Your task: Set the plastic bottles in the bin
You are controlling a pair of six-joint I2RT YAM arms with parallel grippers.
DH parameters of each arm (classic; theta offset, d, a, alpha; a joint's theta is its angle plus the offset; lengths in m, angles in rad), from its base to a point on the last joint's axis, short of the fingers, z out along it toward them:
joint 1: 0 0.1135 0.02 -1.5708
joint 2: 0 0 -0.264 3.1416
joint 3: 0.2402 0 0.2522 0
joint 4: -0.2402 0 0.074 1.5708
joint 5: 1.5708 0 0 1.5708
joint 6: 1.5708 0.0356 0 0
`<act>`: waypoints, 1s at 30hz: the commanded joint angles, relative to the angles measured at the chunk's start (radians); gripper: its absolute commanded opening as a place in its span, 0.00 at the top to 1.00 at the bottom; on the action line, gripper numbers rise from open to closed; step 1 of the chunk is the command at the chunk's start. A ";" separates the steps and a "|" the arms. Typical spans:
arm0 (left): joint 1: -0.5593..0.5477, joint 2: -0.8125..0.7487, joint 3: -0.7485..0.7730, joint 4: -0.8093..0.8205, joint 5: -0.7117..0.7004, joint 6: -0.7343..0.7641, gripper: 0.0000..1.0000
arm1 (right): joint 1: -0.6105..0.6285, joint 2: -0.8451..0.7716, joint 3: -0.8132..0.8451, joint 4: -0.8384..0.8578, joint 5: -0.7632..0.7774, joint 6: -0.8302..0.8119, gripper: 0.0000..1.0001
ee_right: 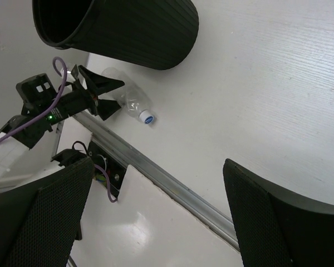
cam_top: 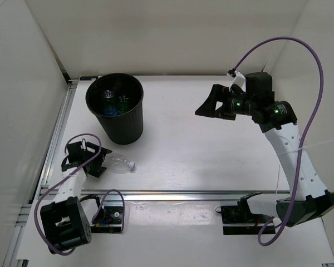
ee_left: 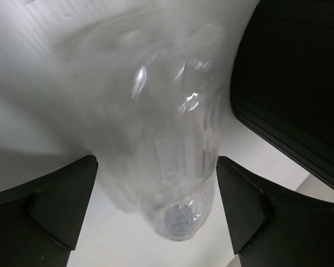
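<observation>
The plain clear bottle [cam_top: 120,163] lies on its side on the table in front of the black bin [cam_top: 126,125], cap pointing right. My left gripper [cam_top: 98,162] is open at the bottle's base. In the left wrist view the bottle [ee_left: 172,167] lies between my fingers [ee_left: 61,206], with a gap on the left side. Inside the bin I see a green bottle [cam_top: 124,100] and blue-labelled bottles [cam_top: 109,96]. My right gripper [cam_top: 207,107] is open and empty, high over the table's right half. Its view shows the bin [ee_right: 133,28], the clear bottle [ee_right: 131,104] and my left gripper [ee_right: 98,93].
A metal rail [cam_top: 200,195] runs along the table's near edge, and another [cam_top: 57,133] along the left. White walls close the left, back and right sides. The bin's ribbed wall [ee_left: 295,83] stands close on the right of the left gripper.
</observation>
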 commanded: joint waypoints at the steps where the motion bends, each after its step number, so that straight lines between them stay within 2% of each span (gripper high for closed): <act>1: -0.015 0.039 -0.024 0.143 0.015 0.014 0.04 | -0.010 -0.016 0.001 -0.002 -0.027 -0.019 0.00; 3: -0.015 0.052 -0.062 0.180 0.026 -0.009 0.09 | -0.019 -0.016 0.001 -0.011 -0.038 -0.019 0.00; 8: -0.015 0.027 -0.095 0.190 0.061 -0.019 0.45 | -0.019 0.004 0.001 -0.029 -0.059 -0.019 0.00; 9: -0.015 0.011 -0.104 0.190 0.074 -0.019 0.57 | -0.019 0.004 0.001 -0.029 -0.059 -0.019 0.00; 10: -0.015 0.000 -0.104 0.190 0.090 -0.019 0.64 | -0.019 0.004 0.001 -0.029 -0.059 -0.019 0.00; 13: -0.015 -0.068 -0.115 0.150 0.188 -0.049 0.78 | -0.029 0.004 -0.009 -0.029 -0.059 -0.019 0.00; 15: -0.015 -0.150 -0.078 0.044 0.218 -0.059 0.78 | -0.029 0.004 -0.009 -0.029 -0.059 -0.019 0.00; 16: -0.015 -0.184 -0.011 -0.026 0.206 -0.059 0.78 | -0.029 0.004 -0.009 -0.029 -0.049 -0.019 0.00; 17: -0.015 -0.219 0.040 -0.192 0.183 -0.049 0.81 | -0.039 0.004 -0.009 -0.029 -0.049 -0.019 0.00; 18: -0.005 -0.252 0.105 -0.288 0.116 -0.028 0.87 | -0.039 0.004 -0.019 -0.029 -0.049 -0.019 0.00; 19: -0.004 -0.297 0.275 -0.370 0.070 -0.008 0.89 | -0.039 0.004 -0.019 -0.029 -0.049 -0.019 0.00; 21: -0.004 -0.313 0.417 -0.494 -0.007 0.040 0.89 | -0.050 -0.005 -0.039 -0.029 -0.049 -0.019 0.00; 22: -0.004 -0.289 0.566 -0.537 -0.020 0.058 0.89 | -0.050 -0.005 -0.039 -0.029 -0.040 -0.019 0.00; 24: -0.004 -0.240 0.704 -0.603 -0.032 0.127 0.89 | -0.061 -0.005 -0.067 -0.020 -0.039 -0.019 0.00; 25: -0.004 -0.190 0.829 -0.651 -0.032 0.139 0.89 | -0.061 -0.005 -0.067 -0.011 -0.050 -0.019 0.00; 30: -0.004 -0.021 1.167 -0.625 -0.080 0.178 0.89 | -0.061 0.016 -0.067 0.000 -0.059 -0.009 0.00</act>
